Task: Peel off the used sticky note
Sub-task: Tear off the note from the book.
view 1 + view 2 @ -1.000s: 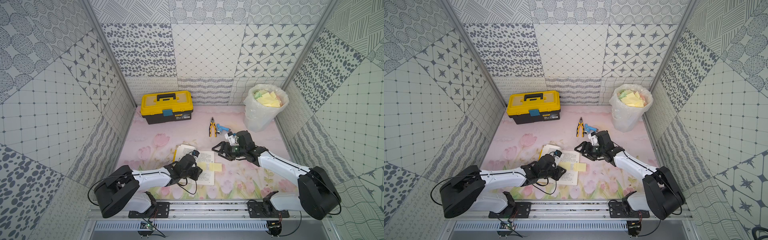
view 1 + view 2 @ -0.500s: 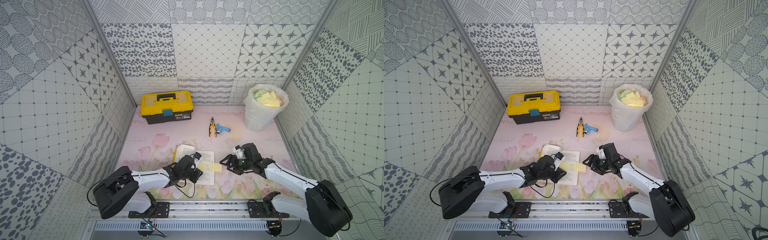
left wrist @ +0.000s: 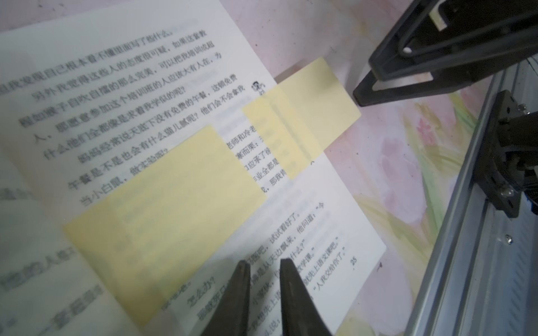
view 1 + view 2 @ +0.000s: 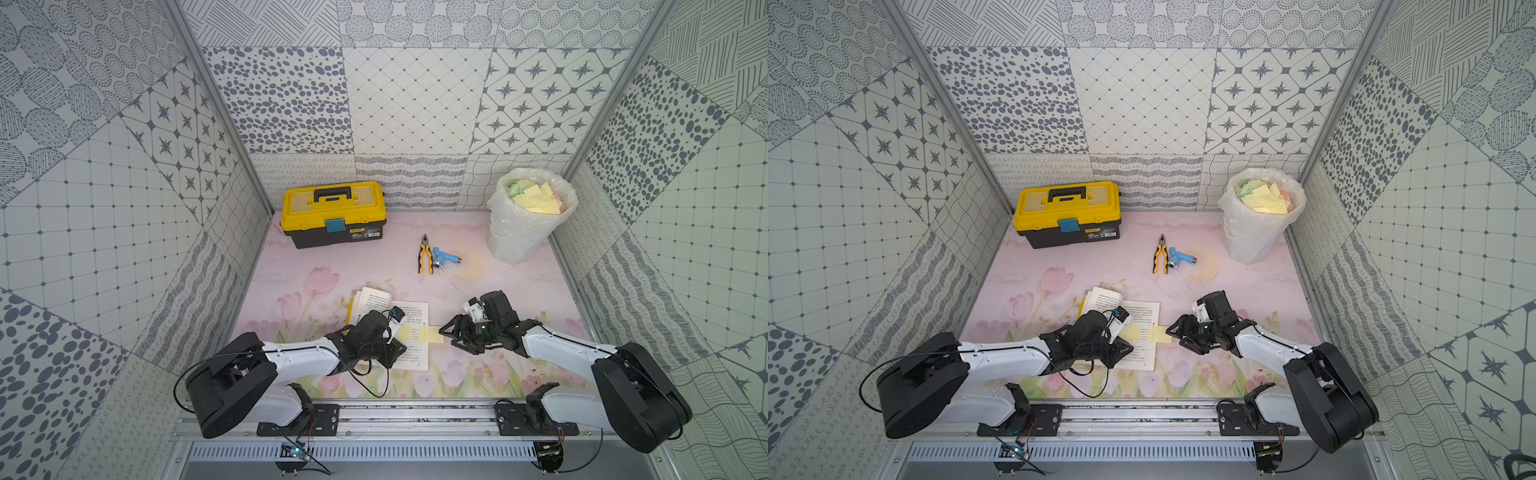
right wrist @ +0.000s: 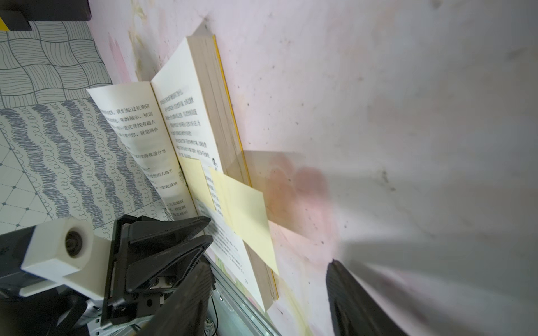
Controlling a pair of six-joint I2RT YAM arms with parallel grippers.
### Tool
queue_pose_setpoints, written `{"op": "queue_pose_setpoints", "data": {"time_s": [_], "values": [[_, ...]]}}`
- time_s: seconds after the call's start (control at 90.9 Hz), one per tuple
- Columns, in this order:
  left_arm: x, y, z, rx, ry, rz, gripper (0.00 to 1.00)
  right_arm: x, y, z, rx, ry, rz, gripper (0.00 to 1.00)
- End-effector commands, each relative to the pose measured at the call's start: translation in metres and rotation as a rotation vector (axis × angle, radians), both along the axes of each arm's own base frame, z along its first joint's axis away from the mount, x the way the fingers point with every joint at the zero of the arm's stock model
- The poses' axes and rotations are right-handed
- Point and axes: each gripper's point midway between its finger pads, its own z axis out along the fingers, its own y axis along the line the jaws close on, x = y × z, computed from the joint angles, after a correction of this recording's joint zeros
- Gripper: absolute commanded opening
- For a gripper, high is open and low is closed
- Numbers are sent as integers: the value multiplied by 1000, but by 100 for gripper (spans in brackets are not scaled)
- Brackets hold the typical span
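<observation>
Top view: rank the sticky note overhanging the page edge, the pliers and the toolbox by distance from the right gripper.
1. Sticky note: right in front of the right gripper, between the two arms.
2. Pliers: farther back, centre.
3. Toolbox: back left corner.

Matt paper sticky note (image 3: pixel 316 96), glossy plastic toolbox (image 4: pixel 332 208)

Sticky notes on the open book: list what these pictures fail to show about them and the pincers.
- Inner sticky note: blurred in the left wrist view, so any writing is unreadable.
- Outer sticky note: glued underside hidden by the note itself, every view.
- Left pincer: cut off by the left wrist view's edge; contact with the book page unclear.
- Right pincer: right wrist view shows only blurred finger ends, cut by its edge.
</observation>
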Motion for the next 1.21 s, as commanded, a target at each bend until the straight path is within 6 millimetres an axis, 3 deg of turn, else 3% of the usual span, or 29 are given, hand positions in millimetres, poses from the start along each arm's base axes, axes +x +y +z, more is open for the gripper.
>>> {"op": "queue_pose_setpoints", "data": {"time_s": [0.0, 0.352, 0.704, 1.2], "values": [[-11, 5, -11, 49, 41, -37, 22, 10, 10, 9, 62, -41, 1, 65], [-10, 5, -14, 58, 43, -32, 22, 17, 32, 12, 131, -15, 20, 43], [-9, 6, -16, 70, 41, -26, 22, 32, 42, 22, 203, 2, -37, 0], [-9, 8, -17, 83, 37, -20, 22, 49, 48, 21, 258, 39, -114, 0]]}}
